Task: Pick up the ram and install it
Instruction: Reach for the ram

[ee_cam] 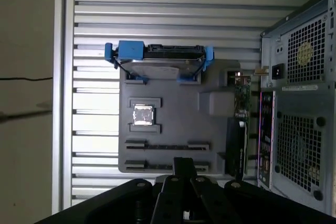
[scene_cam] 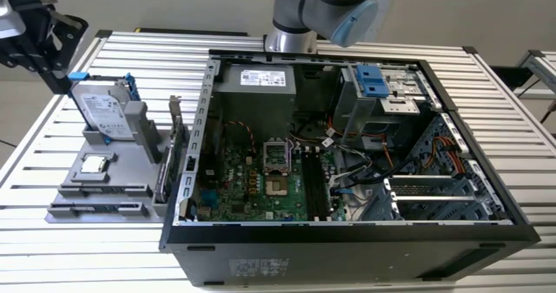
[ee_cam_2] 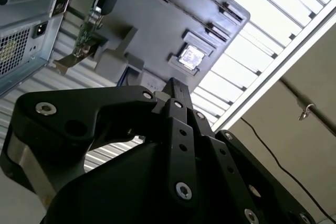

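Robot lab/workshop: open PC case (scene_cam: 365, 247) on slatted alu bench (scene_cam: 139, 52), grey parts jig (scene_cam: 129, 179).

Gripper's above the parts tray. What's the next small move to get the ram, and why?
Probably open the gripper first. In both wrist views its fingertips meet with nothing between them, and it hovers above the gray tray, where the ram sits in its holder, untouched. Shut jaws could not straddle the stick.
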Controlling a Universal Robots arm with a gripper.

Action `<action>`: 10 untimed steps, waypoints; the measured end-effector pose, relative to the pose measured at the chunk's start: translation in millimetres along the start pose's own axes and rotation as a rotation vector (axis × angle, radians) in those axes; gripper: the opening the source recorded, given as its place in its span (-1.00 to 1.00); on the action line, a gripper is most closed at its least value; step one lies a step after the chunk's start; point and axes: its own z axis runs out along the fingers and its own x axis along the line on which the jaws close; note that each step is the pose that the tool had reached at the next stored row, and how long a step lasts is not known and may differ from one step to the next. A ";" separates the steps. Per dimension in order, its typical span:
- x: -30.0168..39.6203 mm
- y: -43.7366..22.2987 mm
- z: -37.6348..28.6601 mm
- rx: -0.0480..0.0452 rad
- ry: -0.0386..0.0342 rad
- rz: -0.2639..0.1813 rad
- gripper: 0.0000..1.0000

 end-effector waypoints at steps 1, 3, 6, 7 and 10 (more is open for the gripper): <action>0.0 -1.6 0.0 -0.0001 -0.0001 0.000 -1.00; 0.0 -4.7 -0.2 -0.0001 -0.0001 0.000 -1.00; 0.0 -9.5 -0.4 0.0000 -0.0001 0.000 -1.00; 0.0 -11.3 -0.5 -0.0001 -0.0001 0.000 -1.00; 0.1 -16.3 -0.7 -0.0001 -0.0001 0.000 -1.00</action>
